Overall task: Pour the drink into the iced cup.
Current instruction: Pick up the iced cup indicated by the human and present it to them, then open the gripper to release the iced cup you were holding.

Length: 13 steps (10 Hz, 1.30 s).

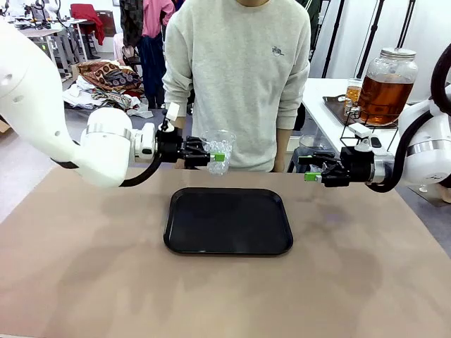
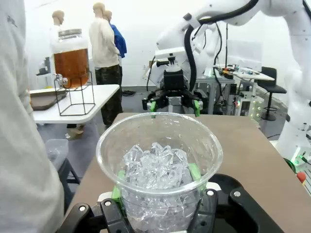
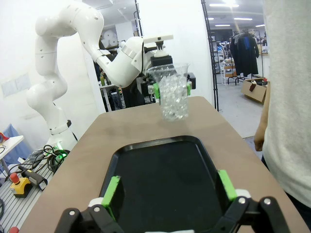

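My left gripper [image 1: 217, 156] is shut on a clear plastic cup of ice [image 1: 218, 148], holding it upright in the air above the far edge of the black tray [image 1: 229, 220]. The ice cup [image 2: 159, 170] sits between its green pads [image 2: 194, 171]. The same cup [image 3: 173, 94] shows in the right wrist view. My right gripper [image 1: 310, 172] hovers open and empty above the table to the right of the tray, its fingers [image 3: 224, 184] spread wide. The drink [image 1: 384, 91], amber liquid in a lidded glass jar [image 2: 71, 58], stands on a wire stand on a side table at the right.
A person in a light sweatshirt [image 1: 239, 77] stands at the far edge behind the cup. A brown tray [image 1: 338, 105] lies on the white side table [image 2: 73, 99] beside the jar's stand. The brown tabletop [image 1: 84, 267] around the black tray is bare.
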Each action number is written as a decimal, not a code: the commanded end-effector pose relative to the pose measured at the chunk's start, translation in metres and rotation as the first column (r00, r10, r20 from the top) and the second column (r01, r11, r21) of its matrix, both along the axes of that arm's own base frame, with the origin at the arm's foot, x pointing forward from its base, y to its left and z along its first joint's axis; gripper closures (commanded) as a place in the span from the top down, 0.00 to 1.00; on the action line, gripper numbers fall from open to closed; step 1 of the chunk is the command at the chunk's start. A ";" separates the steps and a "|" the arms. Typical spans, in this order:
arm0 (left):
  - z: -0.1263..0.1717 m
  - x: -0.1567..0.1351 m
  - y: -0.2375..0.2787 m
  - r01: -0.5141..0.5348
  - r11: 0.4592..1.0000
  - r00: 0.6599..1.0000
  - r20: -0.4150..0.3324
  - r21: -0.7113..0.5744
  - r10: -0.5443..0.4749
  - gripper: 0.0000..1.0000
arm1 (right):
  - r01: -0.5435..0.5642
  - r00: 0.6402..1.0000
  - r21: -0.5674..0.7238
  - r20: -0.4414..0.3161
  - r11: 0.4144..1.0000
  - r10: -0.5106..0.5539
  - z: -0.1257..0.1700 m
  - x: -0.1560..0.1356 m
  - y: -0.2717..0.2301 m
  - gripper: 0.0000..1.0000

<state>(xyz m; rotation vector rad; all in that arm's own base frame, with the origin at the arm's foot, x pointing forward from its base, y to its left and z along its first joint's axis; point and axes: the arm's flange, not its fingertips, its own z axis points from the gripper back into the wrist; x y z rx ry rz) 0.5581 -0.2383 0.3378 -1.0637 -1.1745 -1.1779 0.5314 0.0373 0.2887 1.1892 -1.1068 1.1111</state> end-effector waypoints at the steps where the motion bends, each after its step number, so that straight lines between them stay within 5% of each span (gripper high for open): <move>1: 0.010 0.003 -0.005 -0.017 1.000 1.000 -0.002 0.000 0.017 0.61 | -0.002 1.000 -0.002 -0.002 1.000 0.002 0.003 0.001 0.002 1.00; 13: 0.005 0.004 -0.001 -0.006 1.000 1.000 0.009 0.002 0.006 0.61 | -0.002 1.000 -0.002 -0.002 1.000 0.002 0.003 0.001 0.002 1.00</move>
